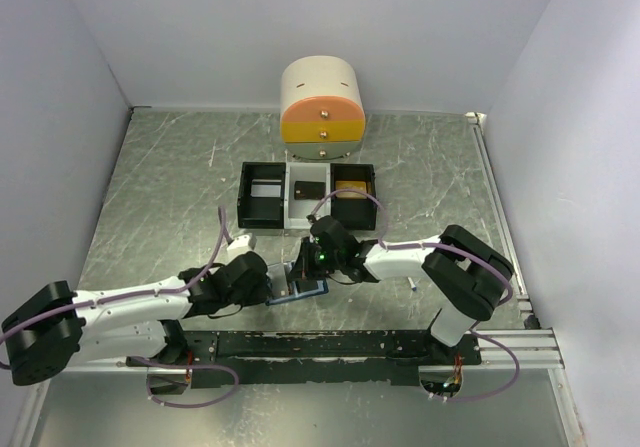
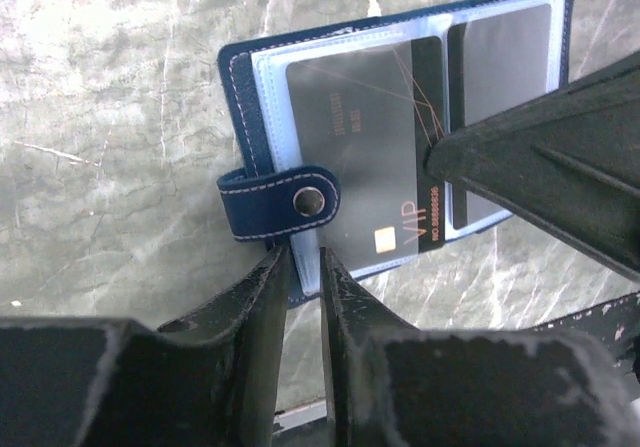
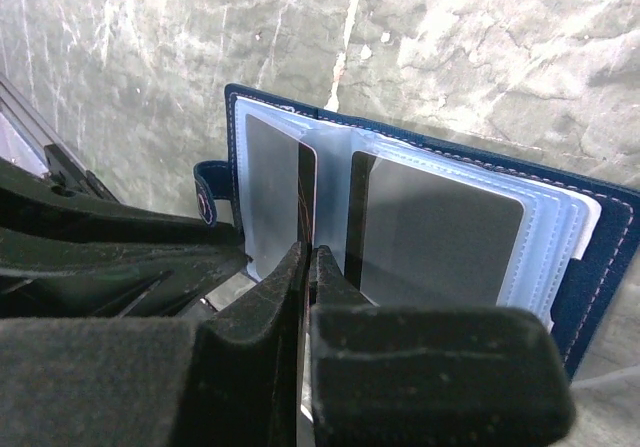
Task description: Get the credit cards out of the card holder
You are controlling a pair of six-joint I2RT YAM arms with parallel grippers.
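Note:
The card holder (image 2: 240, 97) lies open on the table, dark blue outside with light blue sleeves and a clasp tab (image 2: 280, 202). My left gripper (image 2: 302, 262) is opening at its near edge, with a sleeve between the fingertips. A grey credit card (image 2: 360, 147) marked VIP sticks partway out of a sleeve. My right gripper (image 3: 309, 255) is shut on that card's edge, which shows edge-on. Another grey card (image 3: 440, 237) sits in a sleeve of the card holder (image 3: 600, 237). From above, the card holder (image 1: 305, 289) lies between the left gripper (image 1: 272, 289) and the right gripper (image 1: 318, 265).
A black-and-white three-compartment tray (image 1: 262, 207) stands just behind the grippers. Behind it sits a cream and orange drawer box (image 1: 322, 107). A small white item (image 1: 411, 286) lies to the right. A dark rail (image 1: 380, 345) runs along the near table edge.

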